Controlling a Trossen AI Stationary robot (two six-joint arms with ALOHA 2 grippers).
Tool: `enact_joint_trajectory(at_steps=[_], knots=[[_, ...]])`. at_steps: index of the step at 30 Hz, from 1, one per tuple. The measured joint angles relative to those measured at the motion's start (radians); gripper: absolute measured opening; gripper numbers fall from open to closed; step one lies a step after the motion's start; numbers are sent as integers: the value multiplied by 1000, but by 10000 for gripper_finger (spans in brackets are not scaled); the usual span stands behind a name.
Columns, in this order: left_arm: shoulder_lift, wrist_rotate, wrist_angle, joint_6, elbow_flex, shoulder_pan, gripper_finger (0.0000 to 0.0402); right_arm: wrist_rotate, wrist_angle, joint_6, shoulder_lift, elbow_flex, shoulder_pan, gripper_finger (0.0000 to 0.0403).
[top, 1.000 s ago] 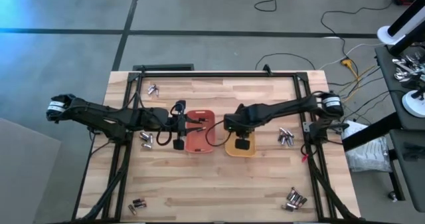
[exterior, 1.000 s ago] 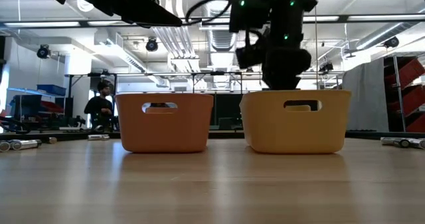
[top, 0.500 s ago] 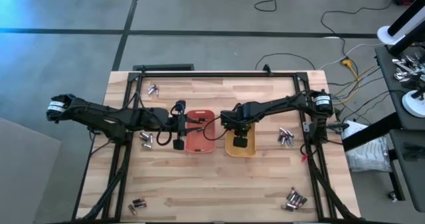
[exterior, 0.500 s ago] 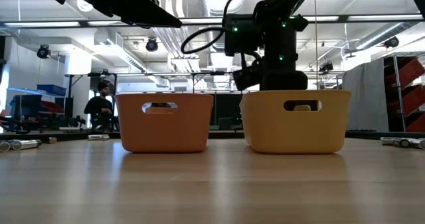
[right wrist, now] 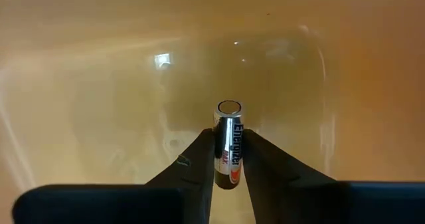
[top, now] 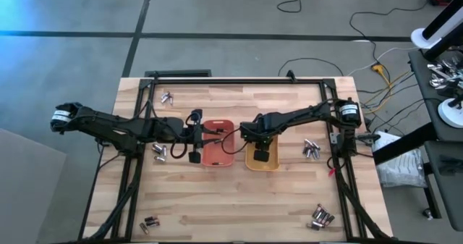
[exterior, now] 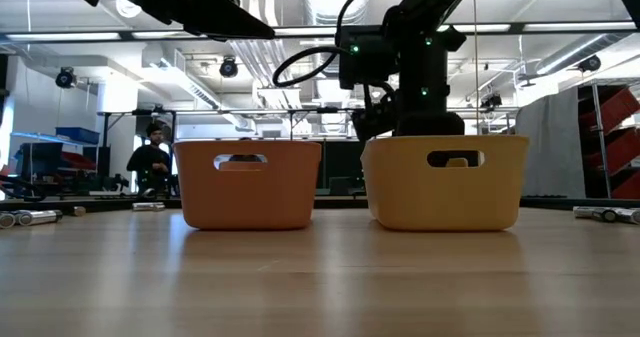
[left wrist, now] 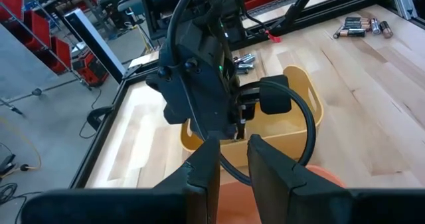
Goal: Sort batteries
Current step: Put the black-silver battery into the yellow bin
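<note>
The right gripper [right wrist: 228, 159] is down inside the yellow rectangular plastic tray [top: 271, 164], pinching a silvery cylindrical battery [right wrist: 228, 143] between its two dark fingers [right wrist: 192, 164]. The cell sticks out past the fingertips with its flat end facing the tray's inner wall, and you can read part of the label on its side. From the low camera, that arm drops straight into the yellow tray, so the gripper itself is hidden behind the wall.

The left gripper [left wrist: 230, 159] hangs over the orange rectangular plastic tray [top: 222, 159], which sits just beside the yellow one, on the left. Its fingers are close together with only a narrow gap and nothing between them.

Most of the other batteries are still scattered on the light wooden table [top: 239, 208] in little clumps:
- a small group near the far left corner [top: 167, 97]
- a clump just left of the left gripper [top: 159, 152]
- a pair near the front left corner [top: 149, 222]
- a bunch right of the yellow tray [top: 312, 149]
- a pile near the front right corner [top: 321, 217]

In the room behind the table, a person [exterior: 150, 159] shows far off.
</note>
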Motion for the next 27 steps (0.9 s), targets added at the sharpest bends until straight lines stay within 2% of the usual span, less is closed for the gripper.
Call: enact_joint_trajectory(at_steps=[5,9,14,16,22,27], knots=[[-3,0,9,9,0,0,58,-2,-11,14,-10,10,0,105],[-17,0,0,6,0,0,58,-8,-88,59,-62,43,0,136],[-29,0,-13,4,0,0,58,16,-142,109,-205,60,0,174],[-29,0,-14,4,0,0,58,57,-144,129,-269,54,0,186],[-27,0,-14,3,0,0,58,198,-147,246,-462,-35,0,205],[-27,0,-13,2,0,0,58,214,-144,397,-612,-191,7,211]])
